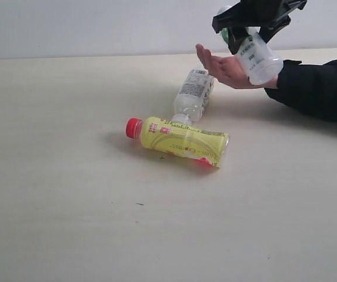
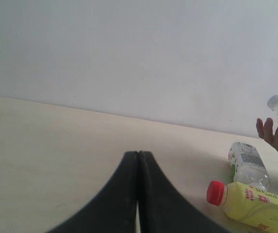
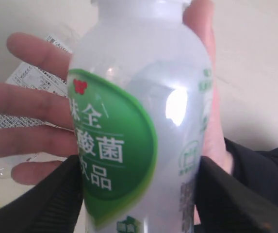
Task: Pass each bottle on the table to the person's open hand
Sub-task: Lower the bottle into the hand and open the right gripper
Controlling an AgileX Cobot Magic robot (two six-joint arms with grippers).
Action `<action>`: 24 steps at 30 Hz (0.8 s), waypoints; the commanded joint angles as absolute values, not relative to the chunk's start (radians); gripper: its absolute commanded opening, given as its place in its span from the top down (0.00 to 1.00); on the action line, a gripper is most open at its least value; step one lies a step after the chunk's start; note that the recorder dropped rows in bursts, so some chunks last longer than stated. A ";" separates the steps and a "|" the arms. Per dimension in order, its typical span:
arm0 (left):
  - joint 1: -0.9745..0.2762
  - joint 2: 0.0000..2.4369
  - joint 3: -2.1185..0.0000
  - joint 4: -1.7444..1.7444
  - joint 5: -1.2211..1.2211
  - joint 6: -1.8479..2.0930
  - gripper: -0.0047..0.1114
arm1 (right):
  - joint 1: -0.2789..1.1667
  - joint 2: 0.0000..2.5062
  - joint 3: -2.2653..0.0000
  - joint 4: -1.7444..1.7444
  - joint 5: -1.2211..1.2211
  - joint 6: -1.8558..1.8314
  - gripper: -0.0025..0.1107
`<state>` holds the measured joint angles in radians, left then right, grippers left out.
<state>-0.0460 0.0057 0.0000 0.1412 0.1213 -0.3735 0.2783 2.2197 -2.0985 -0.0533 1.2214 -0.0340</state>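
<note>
R claw [image 1: 252, 32] grasps the white-and-green bottle [image 1: 259, 59], tilted, over the person's open hand [image 1: 227, 69] near the table's [image 1: 56, 194] far edge; contact w/ palm unclear. 2 more lie mid-table: yellow-labelled bottle [image 1: 183, 140], and white-label bottle [image 1: 193, 94] just behind it, neck toward it. Wide bare tabletop to left & front. Only L wrist view shows L claw [image 2: 138, 160]: clenched, nothing in it. R wrist view shows the hand spread behind the held bottle.

I hold white-green btl [image 1: 261, 59] tilted over open hand [image 1: 224, 67]. Yellow btl [image 1: 186, 141], red cap, lies on table [image 1: 68, 205]; clear white-label btl [image 1: 193, 94] lies w/ neck against it.
</note>
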 commanded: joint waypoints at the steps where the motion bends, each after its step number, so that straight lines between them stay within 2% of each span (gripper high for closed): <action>1: -0.052 0.000 0.000 0.146 0.111 -0.373 0.96 | 0.274 2.259 -2.133 -0.009 1.221 -0.043 0.98; 10: -0.052 0.000 0.000 0.146 0.111 -0.373 0.96 | 0.274 2.280 -2.133 0.000 1.221 -0.039 0.98; 12: -0.052 0.000 0.000 0.146 0.111 -0.373 0.96 | 0.274 2.280 -2.133 0.000 1.220 -0.039 0.95; 15: -0.052 0.000 0.000 0.146 0.111 -0.373 0.96 | 0.274 2.280 -2.133 0.000 1.219 -0.039 0.84; 22: -0.052 0.000 0.000 0.146 0.111 -0.373 0.96 | 0.274 2.280 -2.133 0.000 1.204 -0.039 0.47; 24: -0.052 0.000 0.000 0.146 0.111 -0.373 0.96 | 0.274 2.280 -2.133 0.000 1.200 -0.041 0.40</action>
